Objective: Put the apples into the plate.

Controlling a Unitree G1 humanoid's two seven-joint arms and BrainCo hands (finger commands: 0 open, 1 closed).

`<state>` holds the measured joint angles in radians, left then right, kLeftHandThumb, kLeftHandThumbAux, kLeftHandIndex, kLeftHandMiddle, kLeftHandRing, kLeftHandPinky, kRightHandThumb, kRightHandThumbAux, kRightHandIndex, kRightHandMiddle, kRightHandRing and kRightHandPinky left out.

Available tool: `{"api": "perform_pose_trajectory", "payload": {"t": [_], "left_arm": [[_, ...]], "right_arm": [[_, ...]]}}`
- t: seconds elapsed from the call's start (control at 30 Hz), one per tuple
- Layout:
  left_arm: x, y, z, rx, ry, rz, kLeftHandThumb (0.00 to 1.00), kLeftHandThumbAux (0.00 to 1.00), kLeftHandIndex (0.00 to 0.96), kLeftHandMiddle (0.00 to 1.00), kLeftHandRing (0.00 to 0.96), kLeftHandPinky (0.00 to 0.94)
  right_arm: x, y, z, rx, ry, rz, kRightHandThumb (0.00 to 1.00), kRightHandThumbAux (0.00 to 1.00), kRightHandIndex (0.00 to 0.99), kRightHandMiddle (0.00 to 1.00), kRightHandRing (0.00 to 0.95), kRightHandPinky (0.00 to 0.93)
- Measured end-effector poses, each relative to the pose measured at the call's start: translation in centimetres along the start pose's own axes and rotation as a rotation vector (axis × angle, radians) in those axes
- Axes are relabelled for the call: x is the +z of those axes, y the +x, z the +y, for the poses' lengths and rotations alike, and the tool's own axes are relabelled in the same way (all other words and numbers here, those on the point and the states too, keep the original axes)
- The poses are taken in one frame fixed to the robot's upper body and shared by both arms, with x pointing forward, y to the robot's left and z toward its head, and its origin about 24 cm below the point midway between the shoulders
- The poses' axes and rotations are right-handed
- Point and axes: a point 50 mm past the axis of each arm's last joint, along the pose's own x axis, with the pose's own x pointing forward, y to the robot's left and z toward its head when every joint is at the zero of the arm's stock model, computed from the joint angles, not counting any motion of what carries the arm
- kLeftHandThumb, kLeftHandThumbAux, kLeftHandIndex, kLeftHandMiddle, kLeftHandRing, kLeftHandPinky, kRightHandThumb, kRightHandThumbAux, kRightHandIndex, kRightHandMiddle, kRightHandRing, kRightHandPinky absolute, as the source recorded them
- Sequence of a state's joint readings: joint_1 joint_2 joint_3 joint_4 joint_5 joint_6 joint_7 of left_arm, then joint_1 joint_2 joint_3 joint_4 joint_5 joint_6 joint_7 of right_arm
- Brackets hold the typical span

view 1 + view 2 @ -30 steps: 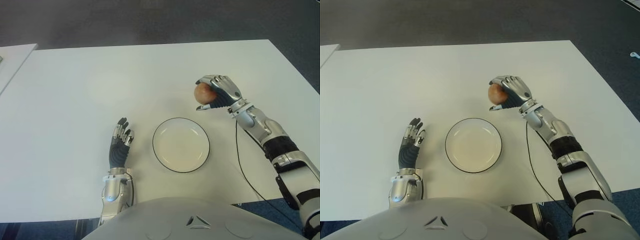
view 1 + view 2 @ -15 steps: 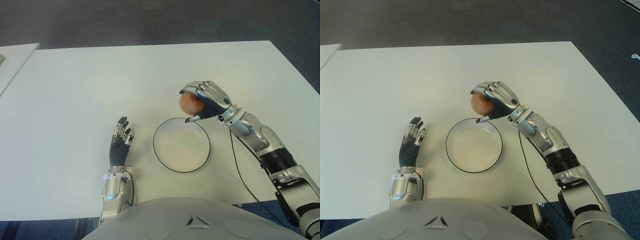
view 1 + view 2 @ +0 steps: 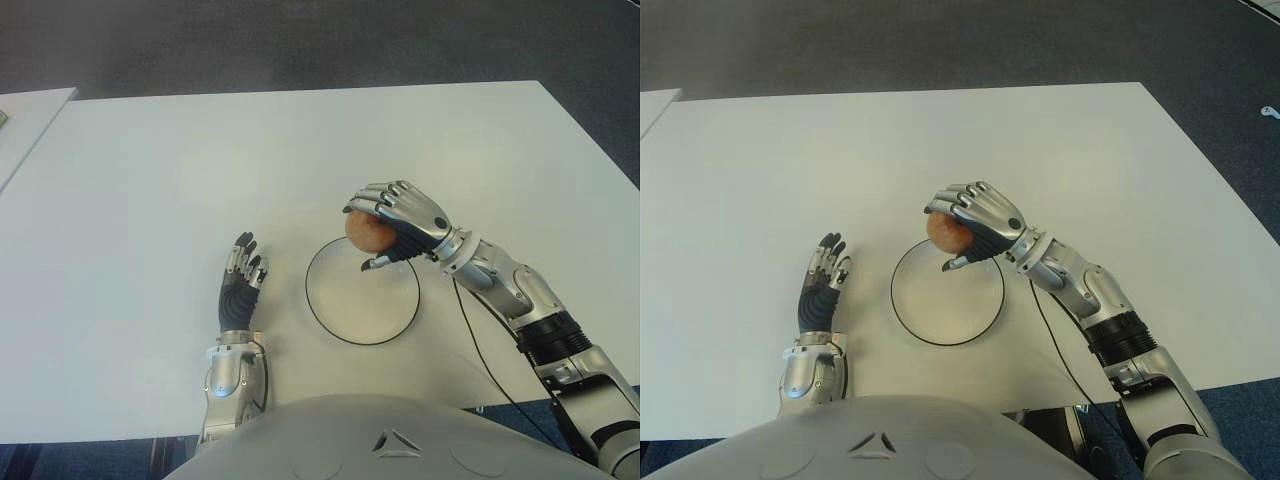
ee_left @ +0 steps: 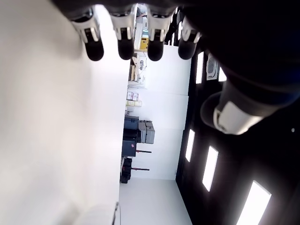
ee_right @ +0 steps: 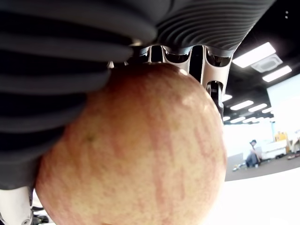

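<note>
Fingers of the right hand [image 3: 405,222] wrap the apple [image 3: 366,229] above the plate's [image 3: 345,320] far rim; left hand [image 3: 238,290] lies open beside it on the table [image 3: 130,200].

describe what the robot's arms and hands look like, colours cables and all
Both arms are silver-grey metal with black bands at the joints. The right hand has silver segmented fingers over a dark ribbed palm, and a thin black cable trails along its forearm. The left hand has a dark ribbed back, black-tipped silver fingers and a silver wrist cuff.
</note>
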<state>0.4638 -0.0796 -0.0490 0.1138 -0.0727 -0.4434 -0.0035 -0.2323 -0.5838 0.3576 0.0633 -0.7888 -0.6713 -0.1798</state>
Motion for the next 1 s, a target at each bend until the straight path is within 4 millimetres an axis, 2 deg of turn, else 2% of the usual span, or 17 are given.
{"api": "perform_pose_trajectory", "payload": {"t": [0.4, 1.0], "left_arm": [[0.0, 0.1, 0.0, 0.001, -0.006, 0.002, 0.104, 0.568, 0.050, 0.034, 0.004, 0.000], [0.0, 0.0, 0.1, 0.011, -0.021, -0.002, 0.119, 0.525, 0.064, 0.052, 0.014, 0.000]], "right_arm": [[0.7, -0.8, 0.7, 0.032, 0.006, -0.053, 0.707, 0.717, 0.441, 0.776, 0.742, 0.707], [1.6, -1.8, 1.6, 0.032, 0.013, -0.099, 0.708, 0.717, 0.440, 0.791, 0.768, 0.679]]}}
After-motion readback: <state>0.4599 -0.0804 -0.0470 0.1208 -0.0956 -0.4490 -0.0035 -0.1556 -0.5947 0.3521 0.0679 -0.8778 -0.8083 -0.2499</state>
